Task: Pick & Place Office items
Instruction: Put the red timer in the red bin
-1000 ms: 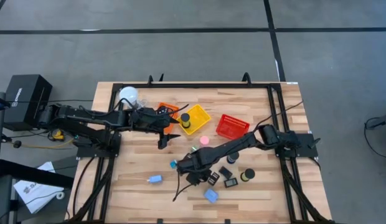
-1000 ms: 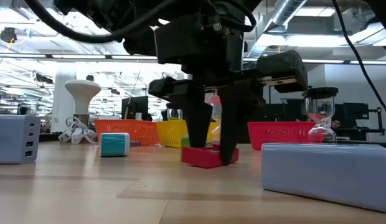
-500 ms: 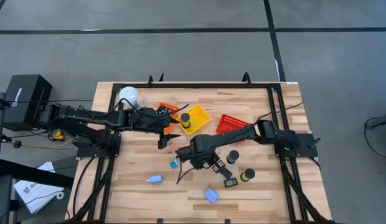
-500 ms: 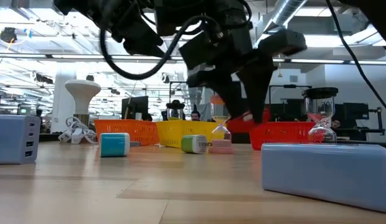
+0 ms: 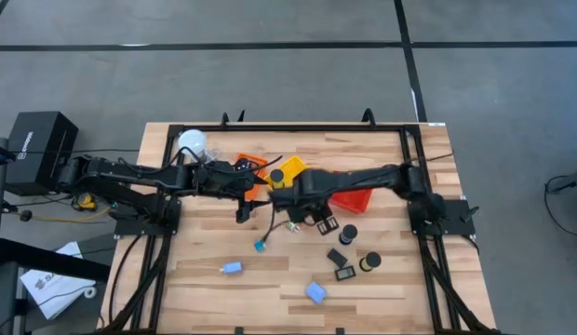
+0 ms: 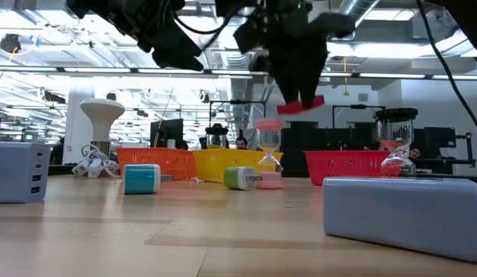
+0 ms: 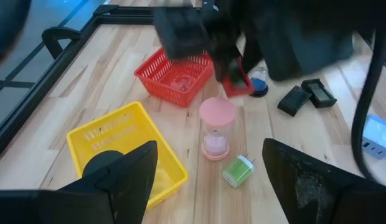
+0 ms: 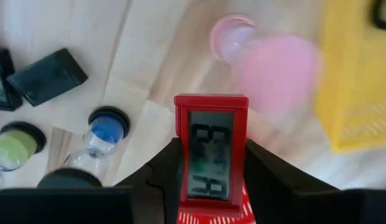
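Pinching the red digital clock (image 8: 210,152) above the counter (image 5: 205,251), the right tool (image 5: 287,197) hangs beside the red mesh basket (image 5: 355,200), while the left tool (image 5: 254,203) waits spread

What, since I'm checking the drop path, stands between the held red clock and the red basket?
Nothing visible does. The right claw holds the red digital clock well above the table, close beside the red basket. The pink hourglass stands nearby on the table, but lower than the clock and not between them.
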You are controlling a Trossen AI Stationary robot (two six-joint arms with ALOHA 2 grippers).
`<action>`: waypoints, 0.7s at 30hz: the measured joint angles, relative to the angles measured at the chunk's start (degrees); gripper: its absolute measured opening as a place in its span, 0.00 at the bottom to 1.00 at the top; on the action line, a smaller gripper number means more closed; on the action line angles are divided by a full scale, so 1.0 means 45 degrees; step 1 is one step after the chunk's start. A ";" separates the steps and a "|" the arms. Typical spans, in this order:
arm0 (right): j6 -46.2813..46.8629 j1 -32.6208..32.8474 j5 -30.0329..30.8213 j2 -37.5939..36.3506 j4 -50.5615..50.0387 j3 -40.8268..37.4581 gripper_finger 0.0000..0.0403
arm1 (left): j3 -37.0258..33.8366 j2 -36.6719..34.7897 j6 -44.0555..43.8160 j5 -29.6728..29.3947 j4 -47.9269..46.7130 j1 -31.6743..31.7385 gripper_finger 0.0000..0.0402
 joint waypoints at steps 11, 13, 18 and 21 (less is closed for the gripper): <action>0.1256 -0.1505 -0.0036 -0.2413 0.0005 -0.1741 0.38 | 0.0000 0.0000 -0.0335 0.0010 0.0000 0.0000 0.71; 0.1290 -0.1782 -0.0035 -0.2697 0.0051 -0.2557 0.36 | 0.0000 0.0000 -0.0340 0.0010 -0.0005 0.0000 0.71; 0.1227 -0.2422 0.0010 -0.2806 0.1253 -0.4180 0.33 | 0.0000 0.0000 -0.0311 0.0010 0.0000 0.0000 0.71; 0.1158 -0.2781 0.0031 -0.2796 0.2138 -0.4961 0.35 | 0.0000 0.0000 -0.0307 0.0007 0.0000 0.0000 0.71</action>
